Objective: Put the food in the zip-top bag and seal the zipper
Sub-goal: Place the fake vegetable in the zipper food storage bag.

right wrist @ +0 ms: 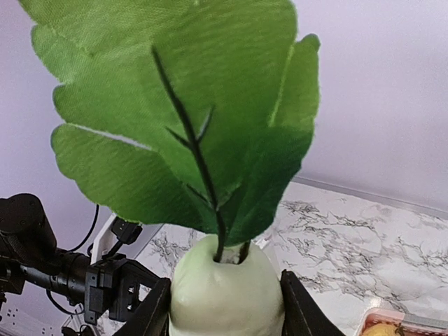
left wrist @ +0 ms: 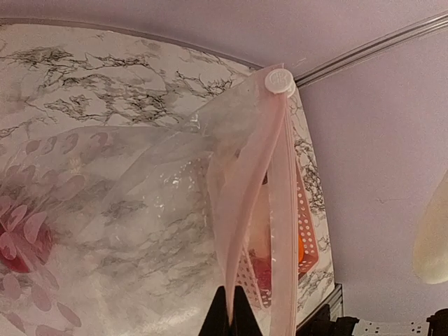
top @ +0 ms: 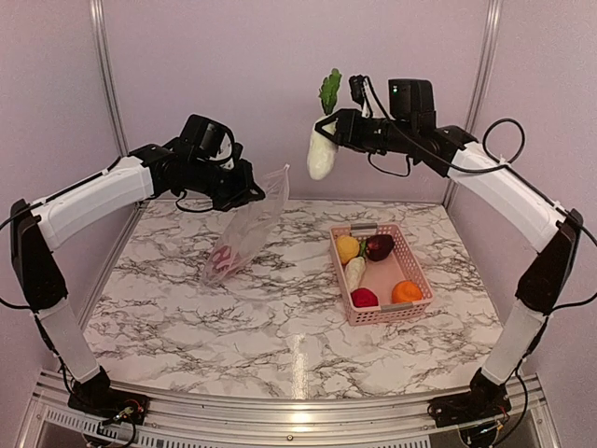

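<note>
Marbled worktop [top: 280, 317] bears the clear bag [top: 247, 229], its bottom resting left of centre. Its top edge is pinched in the closed left hand [top: 244, 187], raised on a bent arm. The zipper [left wrist: 280, 224] gapes slightly, and a red patch low in the bag is too blurred to name. A pink basket [top: 390, 315] of fruit sits near the right edge. The right hand [top: 340, 126], high over the far edge, grips a white radish [top: 322, 154], up and right of the bag's mouth, not touching it.

One clear bag [top: 244, 229], one pink basket [top: 387, 315], two white oblongs [top: 354, 273] [top: 322, 157], one green leaf [top: 330, 91], four rounds, yellow [top: 347, 248], maroon [top: 379, 246], red [top: 364, 298], orange [top: 406, 292], and perhaps a fifth [left wrist: 21, 245], red, inside the bag.
</note>
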`<state>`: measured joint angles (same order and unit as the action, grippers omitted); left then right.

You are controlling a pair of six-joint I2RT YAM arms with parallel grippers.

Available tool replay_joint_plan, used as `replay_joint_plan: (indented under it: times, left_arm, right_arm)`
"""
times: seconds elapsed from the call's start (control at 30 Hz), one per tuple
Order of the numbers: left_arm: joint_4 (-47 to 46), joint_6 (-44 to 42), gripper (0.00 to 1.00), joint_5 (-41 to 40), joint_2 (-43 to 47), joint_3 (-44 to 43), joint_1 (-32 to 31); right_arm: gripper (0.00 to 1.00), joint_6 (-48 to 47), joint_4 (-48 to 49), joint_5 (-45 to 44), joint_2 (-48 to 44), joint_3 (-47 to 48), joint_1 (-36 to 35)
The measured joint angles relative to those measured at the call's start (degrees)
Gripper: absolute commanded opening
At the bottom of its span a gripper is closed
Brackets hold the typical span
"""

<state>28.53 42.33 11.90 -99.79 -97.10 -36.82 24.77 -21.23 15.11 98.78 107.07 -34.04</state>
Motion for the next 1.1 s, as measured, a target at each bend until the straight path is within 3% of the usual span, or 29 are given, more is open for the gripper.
replay_joint_plan:
  times: [0.37, 0.6, 1.0, 1.1]
  left_arm:
    - [-3.0, 3.8, 0.00, 1.4, 0.0, 0.0, 0.0]
    - [-4.0, 5.3, 0.00, 2.2, 0.0, 0.0, 0.0]
    - [-4.9, 7.8, 0.00, 2.6, 1.0, 0.2, 0.1]
    - [-5.2, 8.1, 0.00, 2.6, 1.0, 0.2, 0.0]
  right_arm:
    - [0.00, -0.2, 10.7, -4.3, 4.6, 1.9, -8.2]
    - [0.00, -3.7, 11.8, -8.1, 7.1, 2.5, -10.7]
    - [0.00, -7.5, 14.4, -17.0, 5.7, -5.3, -14.1]
    - [0.04, -8.5, 14.4, -19.3, 5.0, -7.1, -15.0]
